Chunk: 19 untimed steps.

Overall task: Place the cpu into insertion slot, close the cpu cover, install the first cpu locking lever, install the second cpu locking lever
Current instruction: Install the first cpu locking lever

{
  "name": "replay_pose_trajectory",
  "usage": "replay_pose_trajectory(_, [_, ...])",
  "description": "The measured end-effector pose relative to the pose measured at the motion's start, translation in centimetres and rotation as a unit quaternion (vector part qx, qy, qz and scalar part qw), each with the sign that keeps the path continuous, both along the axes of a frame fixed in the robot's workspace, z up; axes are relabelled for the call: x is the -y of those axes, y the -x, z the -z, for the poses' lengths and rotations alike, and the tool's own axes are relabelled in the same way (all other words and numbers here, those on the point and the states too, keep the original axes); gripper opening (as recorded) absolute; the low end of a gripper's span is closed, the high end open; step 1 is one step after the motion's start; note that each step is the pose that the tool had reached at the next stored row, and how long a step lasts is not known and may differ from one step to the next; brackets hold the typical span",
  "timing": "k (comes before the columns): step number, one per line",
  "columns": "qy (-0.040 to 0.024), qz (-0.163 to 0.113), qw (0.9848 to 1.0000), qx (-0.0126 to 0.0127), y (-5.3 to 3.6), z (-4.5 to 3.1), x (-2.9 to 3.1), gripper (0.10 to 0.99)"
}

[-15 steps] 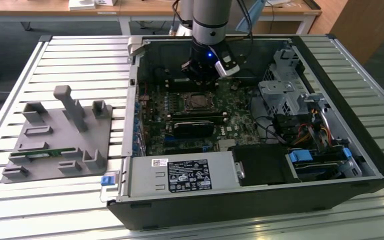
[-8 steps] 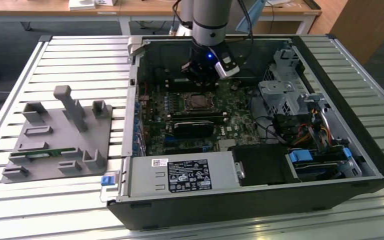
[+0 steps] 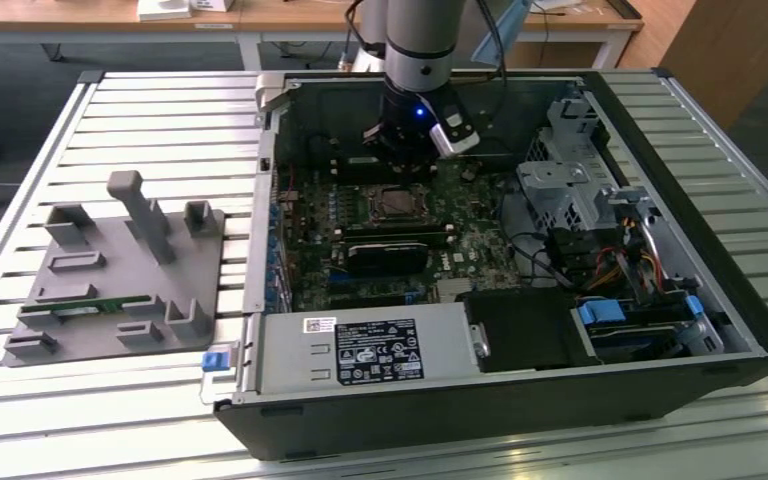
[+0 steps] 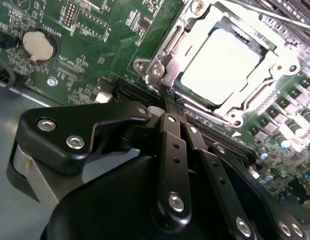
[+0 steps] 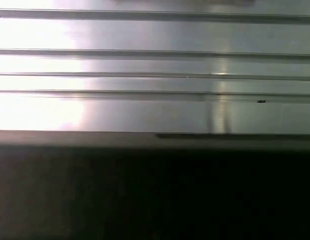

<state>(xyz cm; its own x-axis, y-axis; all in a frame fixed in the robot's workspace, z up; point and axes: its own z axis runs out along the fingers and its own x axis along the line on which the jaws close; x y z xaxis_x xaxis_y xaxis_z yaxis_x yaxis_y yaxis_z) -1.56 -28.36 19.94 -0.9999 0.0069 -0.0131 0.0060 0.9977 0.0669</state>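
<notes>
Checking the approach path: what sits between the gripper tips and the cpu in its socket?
In the second wrist view, the shut gripper reaches the socket's edge; between it and the cpu lies the silvery cpu cover frame rail.

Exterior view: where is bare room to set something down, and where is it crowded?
Bare: slatted table behind the grey fixture, beside the computer case. Crowded: motherboard around the gripper and the drive bays.
</notes>
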Motion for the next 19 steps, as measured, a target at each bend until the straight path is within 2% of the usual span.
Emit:
replay_pose_trajectory(4, [0.0007,0.000,1.0000,-0.0004,0.01,-1.17,0.03,0.106])
replay_pose_trajectory(19, [0.0006,0.000,1.0000,-0.0004,0.02,-1.17,0.41,0.106])
